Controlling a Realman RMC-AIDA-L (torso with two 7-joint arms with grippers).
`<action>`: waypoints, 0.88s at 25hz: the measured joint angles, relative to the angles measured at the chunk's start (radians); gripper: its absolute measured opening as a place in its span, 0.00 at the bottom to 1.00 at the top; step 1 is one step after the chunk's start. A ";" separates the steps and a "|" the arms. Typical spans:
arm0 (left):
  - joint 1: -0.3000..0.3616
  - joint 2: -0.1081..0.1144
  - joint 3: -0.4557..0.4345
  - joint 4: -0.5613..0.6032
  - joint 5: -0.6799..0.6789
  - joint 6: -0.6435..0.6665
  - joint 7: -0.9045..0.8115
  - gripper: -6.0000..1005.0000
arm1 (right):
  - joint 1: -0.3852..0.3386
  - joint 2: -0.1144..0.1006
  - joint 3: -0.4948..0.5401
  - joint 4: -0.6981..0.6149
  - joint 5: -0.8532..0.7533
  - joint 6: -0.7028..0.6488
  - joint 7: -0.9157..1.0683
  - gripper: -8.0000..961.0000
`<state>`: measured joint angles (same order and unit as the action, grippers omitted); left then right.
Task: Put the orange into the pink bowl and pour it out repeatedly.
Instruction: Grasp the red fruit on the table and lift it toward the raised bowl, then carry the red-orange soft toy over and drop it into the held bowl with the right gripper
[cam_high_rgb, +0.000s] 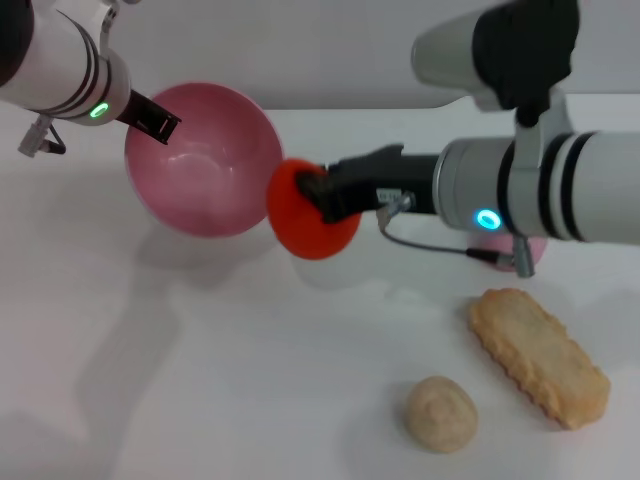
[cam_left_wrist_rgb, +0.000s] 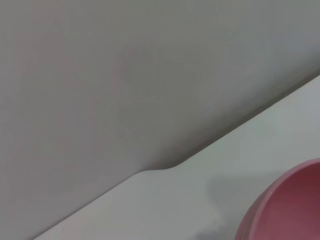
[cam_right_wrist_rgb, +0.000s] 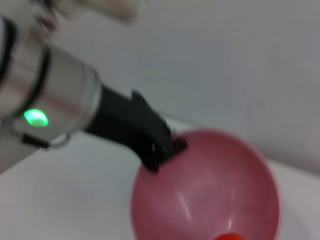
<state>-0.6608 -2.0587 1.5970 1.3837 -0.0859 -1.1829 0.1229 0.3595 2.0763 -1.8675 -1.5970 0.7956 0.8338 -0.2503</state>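
One orange (cam_high_rgb: 300, 225) sits at centre frame in the head view, clamped in the right gripper (cam_high_rgb: 322, 195) and held just beside the rim of the pink bowl (cam_high_rgb: 215, 170), lower right of it. That bowl, tilted with its mouth toward the camera, hangs upper left, pinched at its rim by the left gripper (cam_high_rgb: 160, 125). No writing is legible anywhere. Open white table (cam_high_rgb: 200, 380) spreads across the lower left; a beige lump (cam_high_rgb: 441, 413) and a ridged biscuit (cam_high_rgb: 538, 355) occupy the lower right.
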 joint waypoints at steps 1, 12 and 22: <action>0.000 -0.001 0.001 0.000 0.000 -0.002 0.000 0.05 | -0.003 0.001 0.006 -0.026 -0.014 0.005 0.000 0.06; -0.017 -0.009 0.090 0.025 -0.063 -0.022 -0.007 0.05 | 0.023 -0.002 0.074 -0.047 -0.044 -0.012 -0.001 0.06; -0.033 -0.009 0.093 0.028 -0.089 -0.008 -0.002 0.05 | 0.043 -0.001 0.065 0.038 -0.034 -0.061 -0.005 0.10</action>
<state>-0.6939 -2.0678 1.6905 1.4119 -0.1752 -1.1912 0.1207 0.4029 2.0757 -1.8026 -1.5591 0.7621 0.7728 -0.2549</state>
